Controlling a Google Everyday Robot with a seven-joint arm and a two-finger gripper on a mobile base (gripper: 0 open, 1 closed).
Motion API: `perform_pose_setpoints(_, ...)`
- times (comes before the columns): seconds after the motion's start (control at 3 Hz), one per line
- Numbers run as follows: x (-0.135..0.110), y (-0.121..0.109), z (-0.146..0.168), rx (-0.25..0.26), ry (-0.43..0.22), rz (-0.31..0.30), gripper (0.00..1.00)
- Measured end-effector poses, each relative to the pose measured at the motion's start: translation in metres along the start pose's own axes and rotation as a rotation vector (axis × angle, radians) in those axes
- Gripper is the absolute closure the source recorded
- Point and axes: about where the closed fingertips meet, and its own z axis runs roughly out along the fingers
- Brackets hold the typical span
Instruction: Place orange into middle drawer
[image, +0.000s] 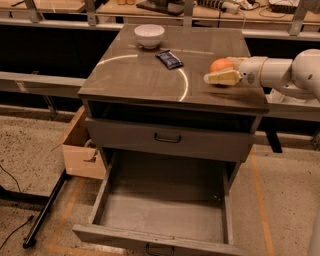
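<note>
The orange (220, 64) sits on the cabinet top (140, 75) near its right edge. My gripper (215, 71) reaches in from the right at table height and is open. Its cream near finger (221, 77) lies along the front of the orange and extends past it to the left, so the orange sits between the fingers. The far finger is mostly hidden behind the fruit. The middle drawer (165, 210) is pulled wide open low at the front, its grey floor bare.
A white bowl (149, 35) stands at the back left of the top. A dark blue snack packet (169, 59) lies mid-top. A closed grey drawer front with a black handle (167, 138) is above the open drawer. A cardboard box (82, 150) stands on the floor to the left.
</note>
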Motion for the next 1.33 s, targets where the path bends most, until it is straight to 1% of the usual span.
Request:
perform_pose_setpoints(0.33,0.010,0.000,-0.001,-0.019,0.006,0.050,0.47)
perform_pose_setpoints(0.67,-0.002,0.008,-0.012,-0.048,0.000,0.033,0.69)
perform_pose_setpoints(1.0,-0.020,0.037,-0.042,-0.117,-0.003,-0.020,0.93)
perform_pose_setpoints(1.33,-0.009,0.101,-0.084,-0.277,0.081,-0.178,1.00)
